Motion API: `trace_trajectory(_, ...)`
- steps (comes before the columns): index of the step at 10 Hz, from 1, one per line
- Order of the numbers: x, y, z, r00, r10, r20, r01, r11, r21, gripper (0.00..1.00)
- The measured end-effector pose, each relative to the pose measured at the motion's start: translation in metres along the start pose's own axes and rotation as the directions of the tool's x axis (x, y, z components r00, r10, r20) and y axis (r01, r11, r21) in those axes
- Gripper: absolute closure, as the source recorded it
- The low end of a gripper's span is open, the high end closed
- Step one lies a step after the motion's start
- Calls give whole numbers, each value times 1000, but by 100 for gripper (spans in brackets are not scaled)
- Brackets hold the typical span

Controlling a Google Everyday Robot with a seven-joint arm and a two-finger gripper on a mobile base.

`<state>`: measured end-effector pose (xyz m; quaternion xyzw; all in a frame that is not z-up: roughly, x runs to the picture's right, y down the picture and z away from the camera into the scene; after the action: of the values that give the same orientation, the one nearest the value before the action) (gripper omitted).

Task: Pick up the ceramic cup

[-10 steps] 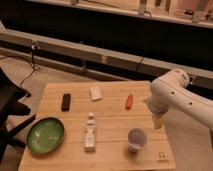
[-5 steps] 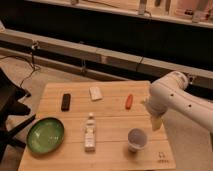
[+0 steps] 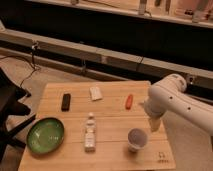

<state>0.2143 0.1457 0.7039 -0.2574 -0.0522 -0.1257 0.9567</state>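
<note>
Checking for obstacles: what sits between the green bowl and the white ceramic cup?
In the camera view, only the slim clear bottle; the gripper hangs above-right of the small white ceramic cup.

The pale wooden table [image 3: 110, 112] shows matt, grained planks. The small white ceramic cup [image 3: 137, 139] looks smooth, the wide green bowl [image 3: 45, 135] glossy, the slim clear bottle [image 3: 90, 132] faintly shiny. The smooth, white-shelled hand [image 3: 154, 124] hangs just beside the cup.

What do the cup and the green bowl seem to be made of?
The cup looks ceramic: matte white outside, greyish inside. The green bowl could be glazed ceramic or plastic; its surface looks smooth and evenly coloured. The end effector hangs beside the cup.
</note>
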Motion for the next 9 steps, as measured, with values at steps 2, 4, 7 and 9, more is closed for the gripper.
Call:
trace_trajectory(2,-4,0,2,1000,-15,5,15,1000,6,20)
trace_trajectory(4,-10,1,4,1000,-28,13,28,1000,11,20)
trace_trajectory(7,-16,1,6,999,-44,21,44,999,20,20)
trace_trajectory(9,-21,2,8,998,-54,29,53,998,25,20)
